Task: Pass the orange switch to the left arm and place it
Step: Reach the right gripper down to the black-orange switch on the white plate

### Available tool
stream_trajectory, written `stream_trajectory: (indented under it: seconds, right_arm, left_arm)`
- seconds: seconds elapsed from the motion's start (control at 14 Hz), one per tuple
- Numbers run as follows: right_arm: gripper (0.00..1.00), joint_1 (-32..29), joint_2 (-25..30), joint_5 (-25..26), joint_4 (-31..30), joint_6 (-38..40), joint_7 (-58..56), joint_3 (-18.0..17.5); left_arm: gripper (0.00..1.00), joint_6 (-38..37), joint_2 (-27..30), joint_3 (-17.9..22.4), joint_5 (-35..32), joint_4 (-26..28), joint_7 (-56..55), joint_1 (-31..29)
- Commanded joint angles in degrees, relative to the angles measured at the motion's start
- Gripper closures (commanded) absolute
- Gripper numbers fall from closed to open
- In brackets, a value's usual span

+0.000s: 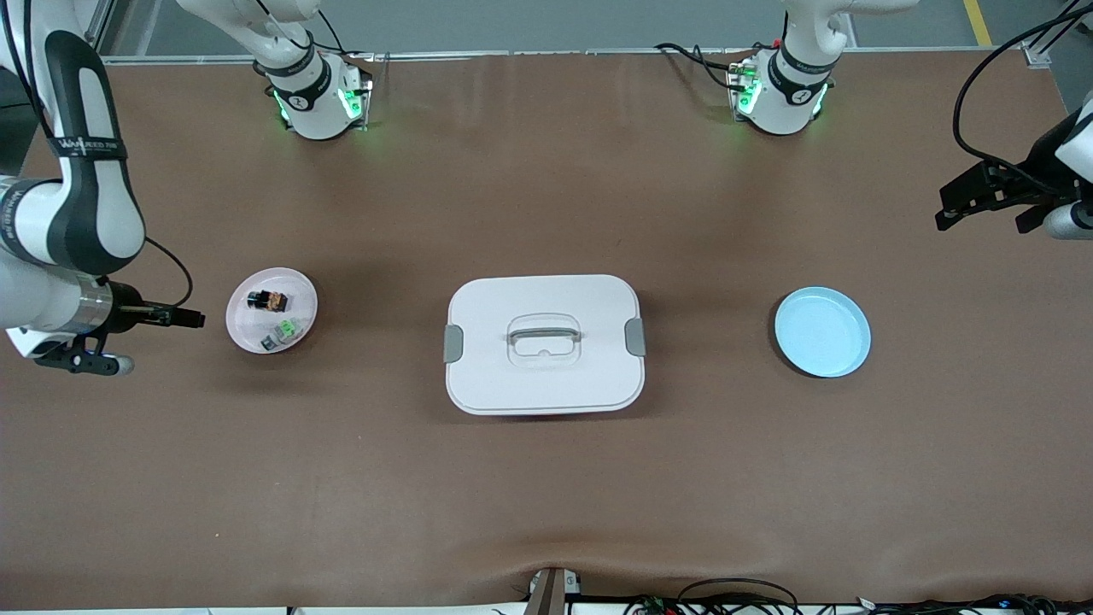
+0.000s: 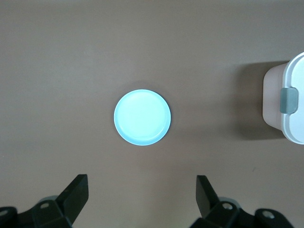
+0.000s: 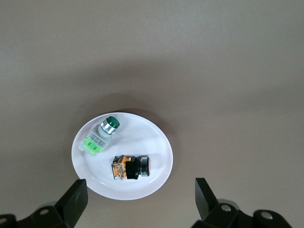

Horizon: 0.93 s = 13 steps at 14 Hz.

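Observation:
The orange switch (image 1: 267,300) (image 3: 129,167), a small black cylinder with an orange-brown end, lies on its side on a pale round plate (image 1: 248,329) (image 3: 152,142) toward the right arm's end of the table. My right gripper (image 1: 81,363) (image 3: 140,190) hangs open and empty above the table beside that plate. The white box (image 1: 546,384) (image 2: 292,102) with grey clips stands at the table's middle. My left gripper (image 1: 1055,220) (image 2: 141,187) is open and empty, high above the table near the light blue plate (image 1: 822,331) (image 2: 142,117).
A green-and-silver component (image 1: 286,330) (image 3: 102,134) shares the pale plate with the switch. The blue plate holds nothing. Both arm bases stand along the table's edge farthest from the front camera. Cables lie at the edge nearest that camera.

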<state>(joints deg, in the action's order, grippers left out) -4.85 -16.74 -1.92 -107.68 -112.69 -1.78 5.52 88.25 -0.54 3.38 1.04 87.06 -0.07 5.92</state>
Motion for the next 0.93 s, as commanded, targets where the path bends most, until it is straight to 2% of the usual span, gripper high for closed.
stream_trajectory:
  seconds: [0.0,0.43,0.71,0.85]
  right_arm:
    - [0.0,-0.34,4.79,-0.9,-9.19,-5.51,-0.51,-0.59]
    - [0.0,1.77,5.23,-0.98,-22.38,-22.2,-0.25,-0.59]
    - [0.0,2.56,4.7,-0.98,-23.98,-24.59,-0.07,-0.68]
    - [0.0,3.09,4.53,-0.98,-25.9,-28.18,-0.16,-0.68]
  left_arm:
    - [0.0,-1.23,-1.3,0.22,-1.39,-1.81,0.43,0.23]
    - [0.0,-1.23,-2.53,-0.39,-1.65,-1.81,0.25,0.76]
    - [0.0,-1.32,-2.27,-0.39,-1.48,-1.81,0.16,0.94]
    - [0.0,-1.5,-2.09,-0.39,-1.48,-1.9,0.07,1.2]
